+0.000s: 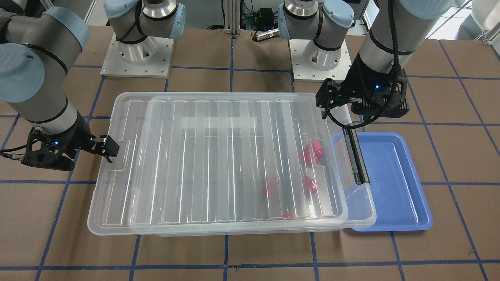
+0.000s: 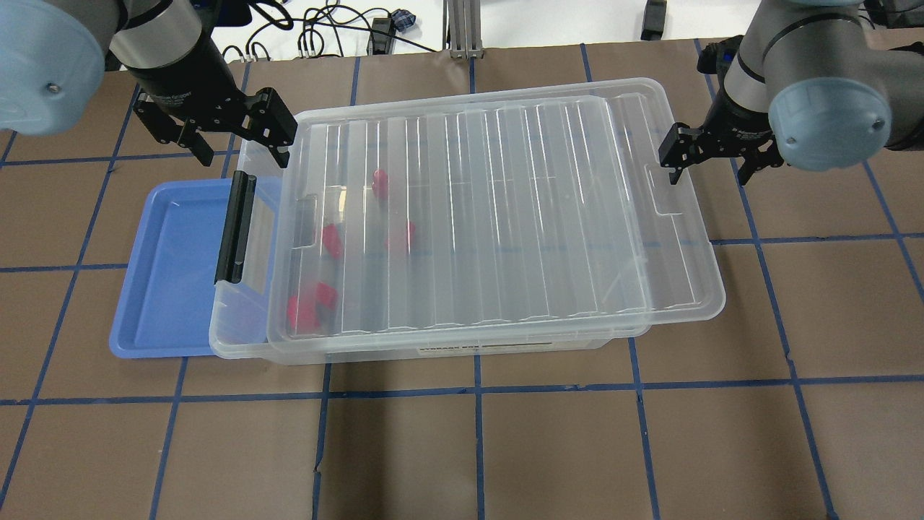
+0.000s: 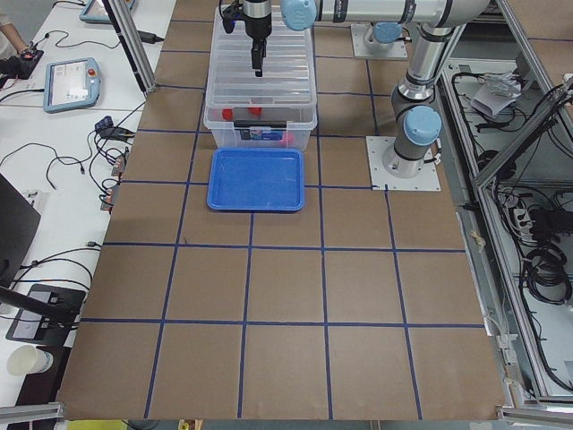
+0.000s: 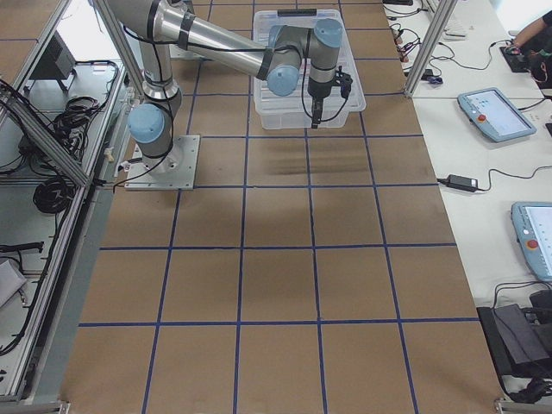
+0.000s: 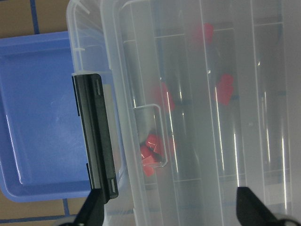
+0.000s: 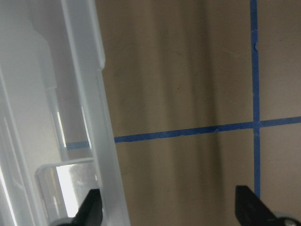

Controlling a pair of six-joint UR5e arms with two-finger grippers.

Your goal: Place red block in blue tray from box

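The clear box [image 2: 650, 289] lies across the table with its ribbed lid [image 2: 505, 202] resting on it, shifted toward my right. Several red blocks [image 2: 332, 240] [image 1: 312, 153] [image 5: 151, 155] lie inside near the black latch [image 2: 234, 227] end. The blue tray [image 2: 166, 274] [image 1: 390, 183] [image 5: 42, 117] holds no block and sits partly under that end. My left gripper [image 2: 231, 131] [image 1: 361, 104] [image 5: 171, 216] hovers open and empty above the latch end. My right gripper [image 2: 715, 155] [image 1: 70, 152] [image 6: 171, 216] is open and empty at the lid's other end, one finger by the rim.
The brown table carries a blue tape grid [image 2: 476, 383]. The two arm base plates [image 1: 136, 58] [image 1: 320, 58] stand behind the box. Side benches hold teach pendants [image 4: 496, 112] and cables, off the table.
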